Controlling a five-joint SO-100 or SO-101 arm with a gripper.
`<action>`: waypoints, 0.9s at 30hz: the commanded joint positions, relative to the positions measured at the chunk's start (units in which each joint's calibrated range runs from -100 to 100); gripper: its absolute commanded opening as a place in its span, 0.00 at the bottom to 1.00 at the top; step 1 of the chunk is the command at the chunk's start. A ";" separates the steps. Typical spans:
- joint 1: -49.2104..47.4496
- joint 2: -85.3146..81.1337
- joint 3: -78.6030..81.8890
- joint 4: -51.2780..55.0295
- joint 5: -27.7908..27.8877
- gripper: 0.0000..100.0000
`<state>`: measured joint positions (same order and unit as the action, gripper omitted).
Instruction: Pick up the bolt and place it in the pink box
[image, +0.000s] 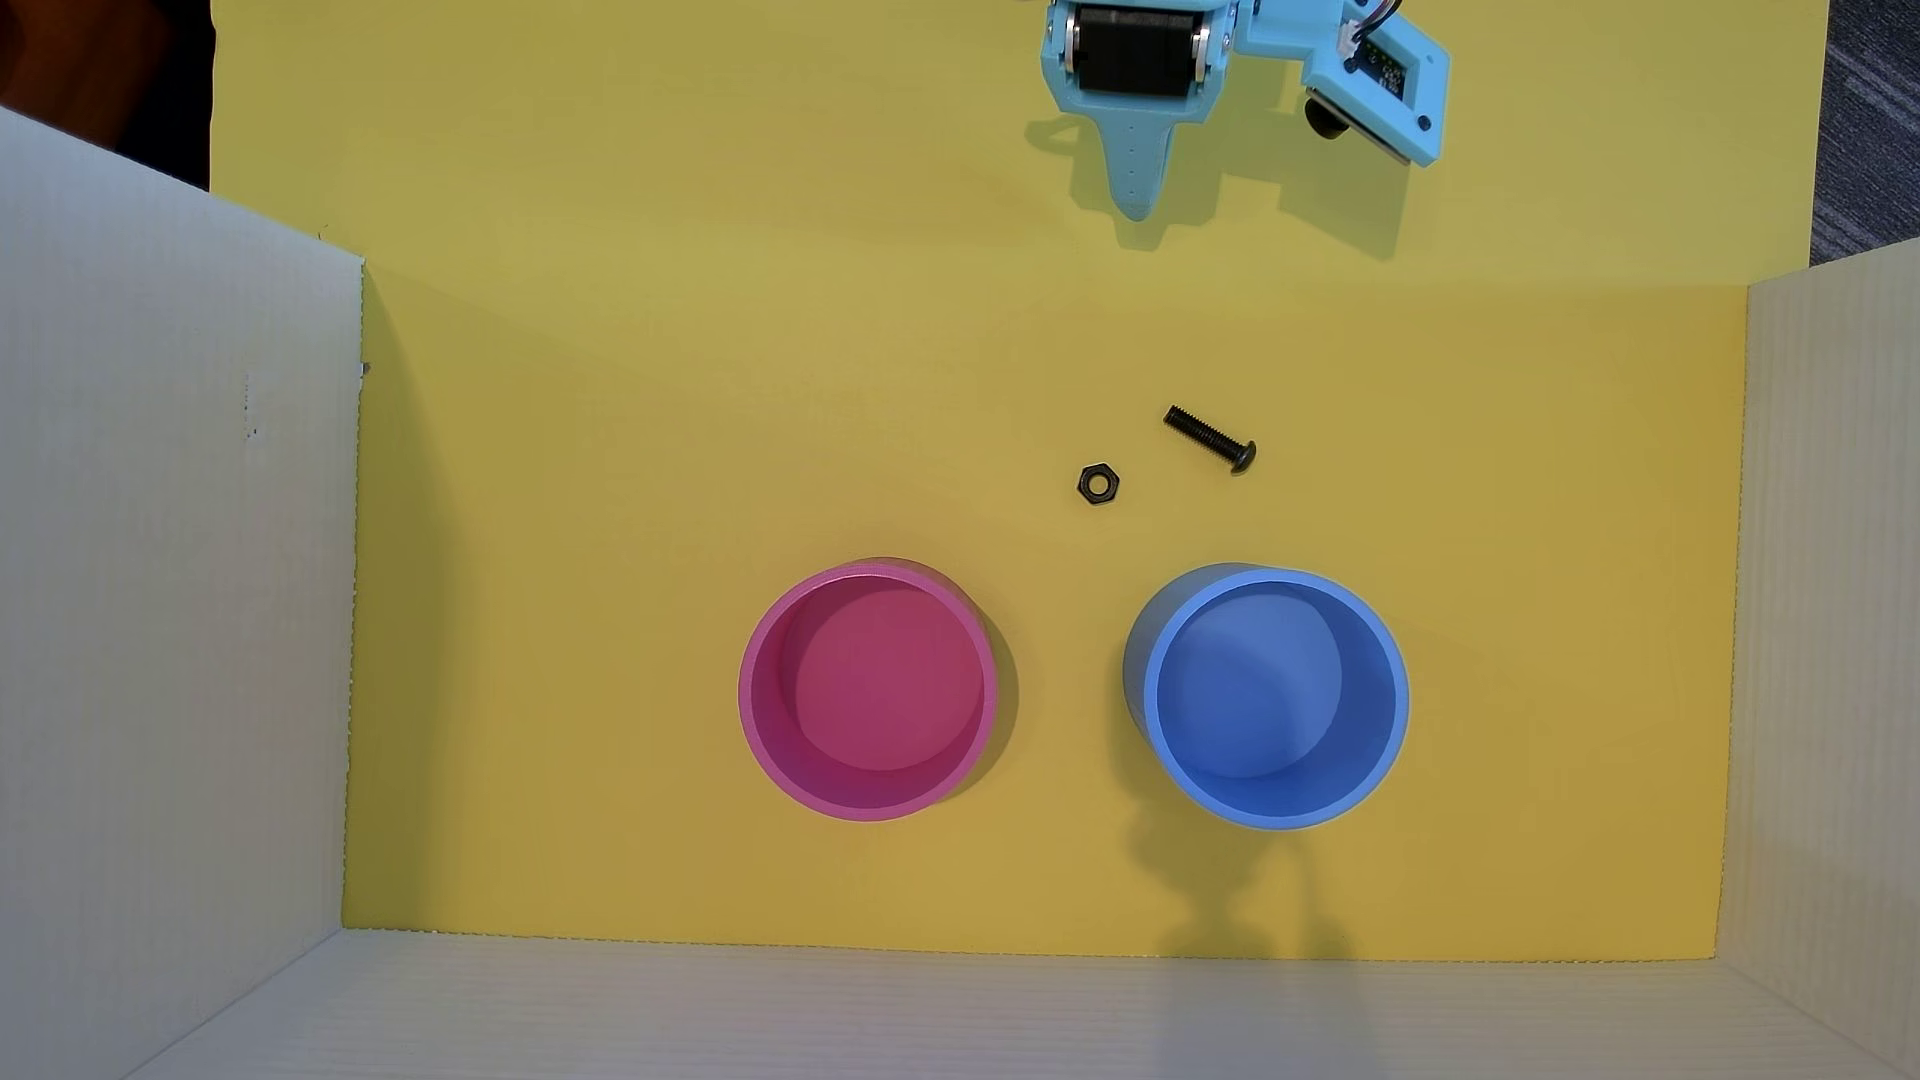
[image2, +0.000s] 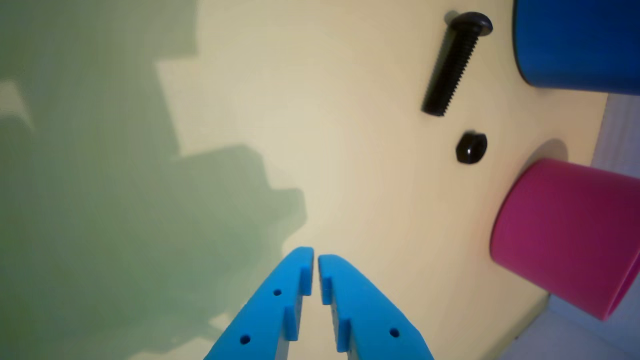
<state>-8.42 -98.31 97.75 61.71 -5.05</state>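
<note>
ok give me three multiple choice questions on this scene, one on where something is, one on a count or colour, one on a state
1. In the overhead view, where is the bolt relative to the nut?
A. up and to the right
B. inside it
C. far below it

2. How many round containers stand on the yellow surface?
A. one
B. two
C. four

3. What is in the pink box?
A. the bolt
B. the nut
C. nothing

Answers:
1. A, the bolt lies apart from the nut, higher and further right.
2. B, only the pink box and the blue container are there.
3. C, its bare floor shows; the bolt is on the surface, far from the nearly closed gripper.
</note>
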 joint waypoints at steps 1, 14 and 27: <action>-0.04 -0.35 -2.72 0.19 -0.23 0.01; -0.04 -0.35 -2.54 0.19 -0.23 0.01; -0.11 -0.35 -2.81 -0.41 -0.28 0.01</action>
<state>-8.42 -98.31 97.75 61.71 -5.25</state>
